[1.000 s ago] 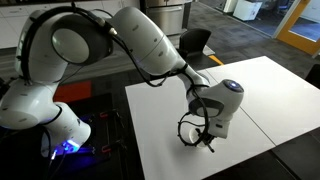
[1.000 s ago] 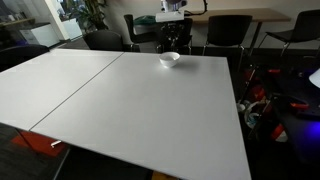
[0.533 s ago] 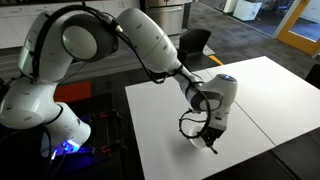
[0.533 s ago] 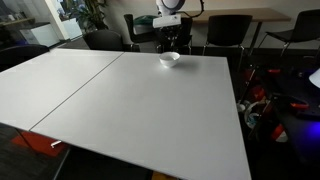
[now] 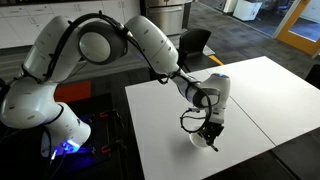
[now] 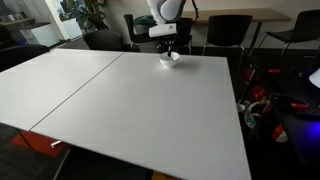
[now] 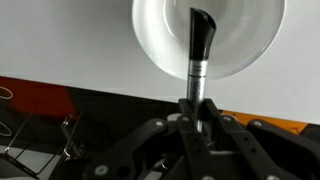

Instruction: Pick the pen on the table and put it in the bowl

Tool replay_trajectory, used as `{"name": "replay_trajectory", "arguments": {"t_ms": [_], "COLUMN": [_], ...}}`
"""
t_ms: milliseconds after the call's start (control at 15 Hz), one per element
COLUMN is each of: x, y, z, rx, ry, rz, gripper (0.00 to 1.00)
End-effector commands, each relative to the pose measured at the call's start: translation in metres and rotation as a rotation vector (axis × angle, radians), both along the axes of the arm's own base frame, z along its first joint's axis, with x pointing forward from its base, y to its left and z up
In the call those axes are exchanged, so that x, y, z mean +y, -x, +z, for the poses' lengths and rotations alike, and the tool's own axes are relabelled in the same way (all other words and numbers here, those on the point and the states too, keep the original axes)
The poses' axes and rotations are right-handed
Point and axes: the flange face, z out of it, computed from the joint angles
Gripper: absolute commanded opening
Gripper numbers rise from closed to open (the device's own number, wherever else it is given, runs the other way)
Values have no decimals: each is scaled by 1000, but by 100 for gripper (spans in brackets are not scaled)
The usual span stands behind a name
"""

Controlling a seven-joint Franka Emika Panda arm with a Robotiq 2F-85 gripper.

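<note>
Presently, we list what the three views hold.

Desk (image 6: 120, 105): a broad white top, divided into two panels by a thin seam (image 6: 80, 88).

Bowl (image 7: 150, 40): small, round and white, with a plain rim. It stands upright on the desk to one side of the seam and near one edge. In the wrist view its inside reads as a pale disc.

Pen (image 7: 198, 45): a short, thin stick, black at the far end and paler grey toward the tool. In the wrist view it points away from the camera, and its dark tip lies over the inside of the bowl. We cannot tell whether the tip touches the bowl. In both exterior views the pen shows as a thin dark stick below the fingers.

Tool (image 7: 193, 105): its two fingers are drawn in close and pinch the pen at its near end, with no gap showing beside the shaft. In both exterior views the tool hangs directly over the bowl and close to it.

Arm (image 5: 150, 40): white and jointed, it arches from its base beside the desk and bends down to the bowl.

Surroundings: a blue light (image 5: 65, 147) glows low at the robot's base, black chairs (image 6: 228, 30) stand beyond the far edge of the desk, and an orange strip of floor (image 7: 40, 100) shows below the desk edge in the wrist view.
</note>
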Motion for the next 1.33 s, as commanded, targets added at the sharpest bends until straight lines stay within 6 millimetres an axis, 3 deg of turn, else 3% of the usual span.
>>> {"name": "replay_trajectory", "arguments": {"t_ms": [0,267,533,933,1200,1267], "x": [2,-1,3,28,47,36], "y": [-5,-3,2,13,27,6], "z": [-1,2,29,107,149,132], "rx": [22,14,-23,-116,-171,-139], "ry": [35,33,12,14,18,34], "rz": [-10,-12,16,103,175,131], "gripper": [45,75,99,100,100,100]}}
